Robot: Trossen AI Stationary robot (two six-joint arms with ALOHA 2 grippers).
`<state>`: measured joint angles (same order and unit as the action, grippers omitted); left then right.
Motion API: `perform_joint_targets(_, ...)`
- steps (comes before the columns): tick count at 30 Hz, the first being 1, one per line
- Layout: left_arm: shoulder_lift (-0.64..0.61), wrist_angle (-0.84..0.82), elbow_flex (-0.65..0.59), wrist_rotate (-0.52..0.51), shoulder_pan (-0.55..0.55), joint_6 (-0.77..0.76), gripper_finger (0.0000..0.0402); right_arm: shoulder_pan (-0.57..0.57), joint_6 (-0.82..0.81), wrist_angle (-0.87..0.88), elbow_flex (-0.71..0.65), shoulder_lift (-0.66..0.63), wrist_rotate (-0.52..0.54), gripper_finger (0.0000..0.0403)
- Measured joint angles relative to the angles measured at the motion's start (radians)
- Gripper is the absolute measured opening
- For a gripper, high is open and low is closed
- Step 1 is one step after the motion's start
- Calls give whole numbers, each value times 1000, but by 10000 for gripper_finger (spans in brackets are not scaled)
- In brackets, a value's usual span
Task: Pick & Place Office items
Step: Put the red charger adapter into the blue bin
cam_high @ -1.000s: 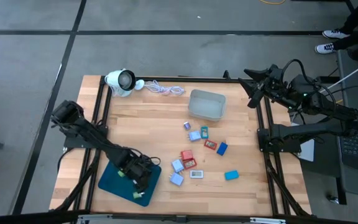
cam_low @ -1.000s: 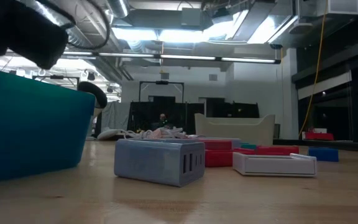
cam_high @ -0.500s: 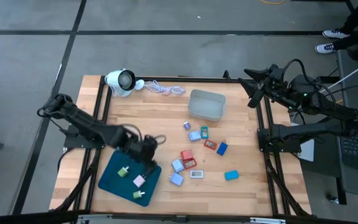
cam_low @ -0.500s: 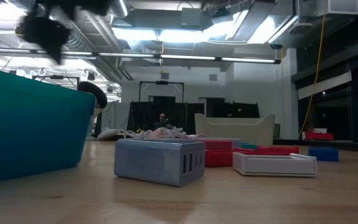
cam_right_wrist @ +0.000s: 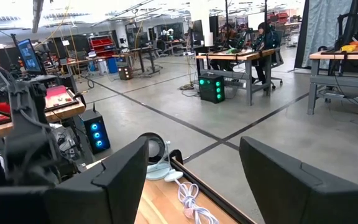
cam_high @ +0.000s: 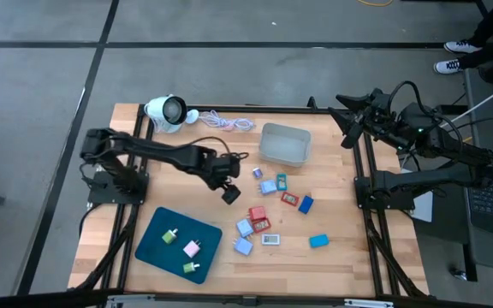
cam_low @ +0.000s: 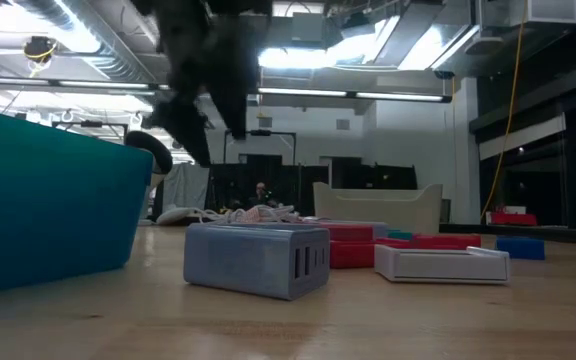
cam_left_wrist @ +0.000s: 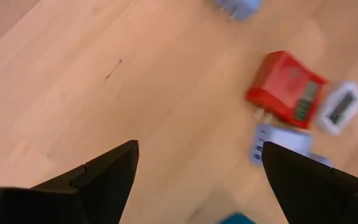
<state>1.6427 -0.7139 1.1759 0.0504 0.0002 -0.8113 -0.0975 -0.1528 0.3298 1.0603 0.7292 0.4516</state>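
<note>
The left end effector (cam_high: 229,190) has left the dark teal tray (cam_high: 157,246) at the near left of the table (cam_high: 341,261) and now hangs over bare wood toward the table's middle, just left of the scattered office items (cam_high: 268,210). A pink piece (cam_high: 192,249) now lies in the tray between two green pieces (cam_high: 170,237), all three uncovered by the arm. The loose pieces, the grey bin (cam_high: 284,144) and the white round device (cam_high: 166,111) lie as before.

Left end effector: fingers (cam_left_wrist: 104,174) spread wide apart, nothing between them, touching nothing. Its wrist view looks down on bare wood, with a red piece (cam_left_wrist: 286,89), a white piece (cam_left_wrist: 342,107) and a light blue piece (cam_left_wrist: 272,142) just ahead.

Low view: a light blue block (cam_low: 256,258) stands nearest on the table, red and white pieces behind it, the bin farther back.

Right end effector (cam_high: 347,120): raised beyond the far right edge of the table, fingers (cam_right_wrist: 117,177) apart and empty.
</note>
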Motion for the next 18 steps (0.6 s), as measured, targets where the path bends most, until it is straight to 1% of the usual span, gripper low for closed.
perform_joint_targets(3,93,1,82,4,4,65,328,0,0,0,0,0,0,257)
perform_joint_targets(7,235,-8,247,29,-7,183,326,0,0,0,0,2,1,257)
perform_joint_targets(10,333,-48,363,73,-4,265,327,0,-3,0,0,4,1,257)
perform_joint_targets(12,385,-107,429,86,-3,321,327,0,-5,0,0,5,0,257)
perform_joint_targets(16,470,-184,508,100,-10,407,327,0,-15,1,0,6,-17,257)
perform_joint_targets(18,492,-176,525,128,-20,410,327,0,-14,2,0,6,-23,257)
